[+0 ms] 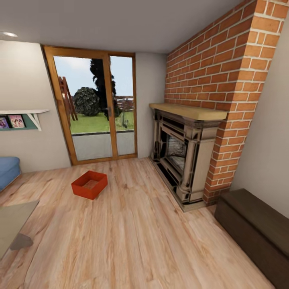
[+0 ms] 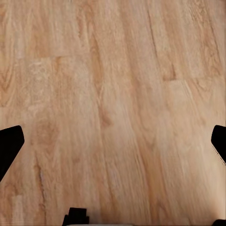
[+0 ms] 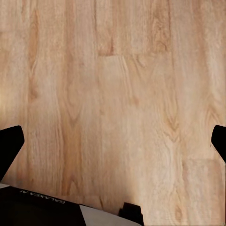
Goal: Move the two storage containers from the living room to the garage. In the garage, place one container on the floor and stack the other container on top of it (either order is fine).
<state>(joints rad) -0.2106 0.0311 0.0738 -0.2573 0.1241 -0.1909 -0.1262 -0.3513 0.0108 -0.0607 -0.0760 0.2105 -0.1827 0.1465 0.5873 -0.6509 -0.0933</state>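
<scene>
Container: one orange-red storage container (image 1: 89, 184) sits open-topped on the light plank floor (image 1: 132, 233), before the glass door (image 1: 96, 108).
Left gripper (image 2: 113, 141): fingers spread wide, empty.
Right gripper (image 3: 113, 141): likewise spread, empty.
Writing: upside-down lettering, "GALAXEA AI".

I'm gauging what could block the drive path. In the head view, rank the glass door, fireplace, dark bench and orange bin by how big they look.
1. Glass door
2. Fireplace
3. Dark bench, though nearness enlarges it
4. Orange bin
</scene>
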